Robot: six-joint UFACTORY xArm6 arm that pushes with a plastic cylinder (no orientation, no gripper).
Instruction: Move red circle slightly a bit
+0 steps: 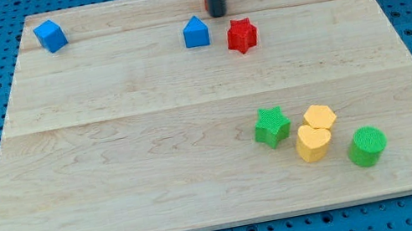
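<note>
My tip [218,15] is at the view's top centre of the wooden board [131,171]. The red circle [206,1] is almost wholly hidden behind the rod; only a thin red sliver shows at the rod's left edge, so the tip appears to be right against it. A blue house-shaped block [196,32] lies just below-left of the tip. A red star [241,35] lies just below-right of it.
A blue cube [50,35] sits at the top left corner. At the lower right is a cluster: a green star [273,127], a yellow hexagon [320,118], a yellow heart [313,142] and a green cylinder [366,146].
</note>
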